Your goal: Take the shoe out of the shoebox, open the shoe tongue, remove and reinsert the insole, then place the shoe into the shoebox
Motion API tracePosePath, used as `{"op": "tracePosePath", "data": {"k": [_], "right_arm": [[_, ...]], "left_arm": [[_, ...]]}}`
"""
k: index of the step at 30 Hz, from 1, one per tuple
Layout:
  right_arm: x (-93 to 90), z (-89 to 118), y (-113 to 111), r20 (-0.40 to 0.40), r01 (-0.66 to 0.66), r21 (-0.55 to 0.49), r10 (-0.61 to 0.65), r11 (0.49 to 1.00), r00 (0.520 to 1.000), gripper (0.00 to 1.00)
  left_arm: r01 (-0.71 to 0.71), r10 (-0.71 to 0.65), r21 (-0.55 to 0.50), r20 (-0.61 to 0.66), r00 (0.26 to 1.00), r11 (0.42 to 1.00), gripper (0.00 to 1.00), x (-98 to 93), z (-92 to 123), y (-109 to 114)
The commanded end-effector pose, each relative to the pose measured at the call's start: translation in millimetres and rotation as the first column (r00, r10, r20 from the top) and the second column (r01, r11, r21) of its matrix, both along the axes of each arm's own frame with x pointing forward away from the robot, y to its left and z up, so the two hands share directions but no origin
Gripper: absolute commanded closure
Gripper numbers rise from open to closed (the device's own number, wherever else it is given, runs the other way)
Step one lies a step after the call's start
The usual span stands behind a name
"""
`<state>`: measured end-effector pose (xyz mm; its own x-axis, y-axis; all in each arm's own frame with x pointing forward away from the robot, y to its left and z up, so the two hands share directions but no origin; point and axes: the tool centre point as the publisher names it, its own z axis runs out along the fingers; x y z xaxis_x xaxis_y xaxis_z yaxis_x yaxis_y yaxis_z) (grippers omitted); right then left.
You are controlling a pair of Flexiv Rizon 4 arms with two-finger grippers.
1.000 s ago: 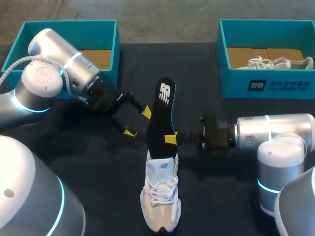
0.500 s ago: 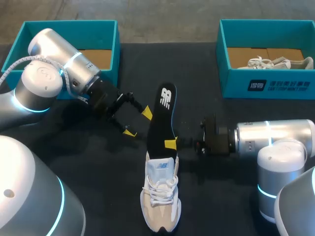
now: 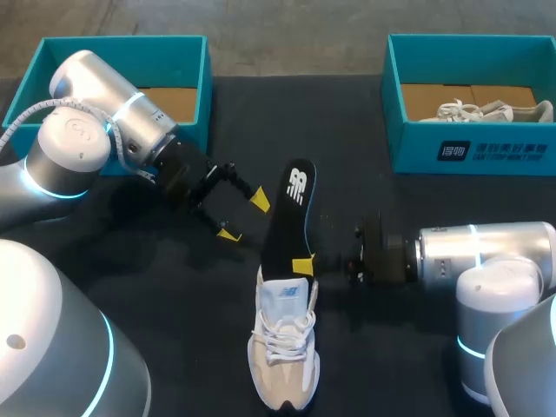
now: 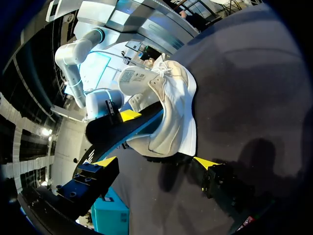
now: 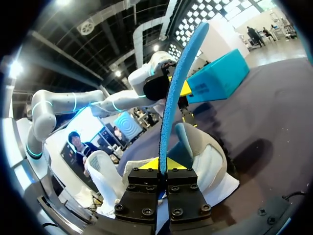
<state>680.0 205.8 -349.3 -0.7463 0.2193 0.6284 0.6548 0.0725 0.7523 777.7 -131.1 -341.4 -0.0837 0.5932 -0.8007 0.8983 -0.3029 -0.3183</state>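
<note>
1. The shoe point(image 3: 283, 347) is white and pale beige, with white laces.
2. The insole point(image 3: 291, 204) is black on top with a white mark near its far end. The right wrist view shows its underside as blue.
3. The left box point(image 3: 187, 52) and the right box point(image 3: 417, 148) are teal outside and cardboard brown inside. The right box has black print on its front.
4. The table point(image 3: 391, 200) is black.
5. The left arm point(image 3: 104, 113) and the right arm point(image 3: 486, 252) are silver with glowing pale blue rings.
6. The left gripper point(image 3: 243, 217) and the right gripper point(image 3: 302, 263) are black with yellow tips.

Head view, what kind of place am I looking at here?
Likely a robot lab workbench, set up for shoe handling. A left arm and right arm flank a dark table, teal shoeboxes stand at its far edge, and the right pincer grips a black insole at a white shoe.
</note>
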Motion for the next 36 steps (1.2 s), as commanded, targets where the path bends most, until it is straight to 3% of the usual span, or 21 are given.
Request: {"op": "tracePosePath", "data": {"k": [1,20,34,35,36], "right_arm": [[-5.8,-6,0,-0.007,-0.007,0.003,0.007,1.000,1.000,1.00],[-24.7,-17,3,-0.068,-0.062,0.007,0.062,0.998,0.996,1.00],[-20.6,-15,10,-0.038,-0.096,0.026,0.096,0.995,0.995,1.00],[-19.5,-13,10,-0.037,-0.096,0.027,0.097,0.995,0.995,0.87],[-18.8,-11,11,-0.035,-0.096,0.026,0.097,0.995,0.995,0.82]], "left_arm": [[0.000,0.000,-0.001,0.001,1.000,1.000,0.00,0.0,0,0],[0.000,0.000,-0.001,0.001,1.000,1.000,0.00,0.0,0,0],[0.000,0.000,-0.001,0.001,1.000,1.000,0.00,0.0,0,0],[0.000,0.000,-0.001,0.001,1.000,1.000,0.00,0.0,0,0],[0.000,0.000,-0.001,0.001,1.000,1.000,0.00,0.0,0,0]]}}
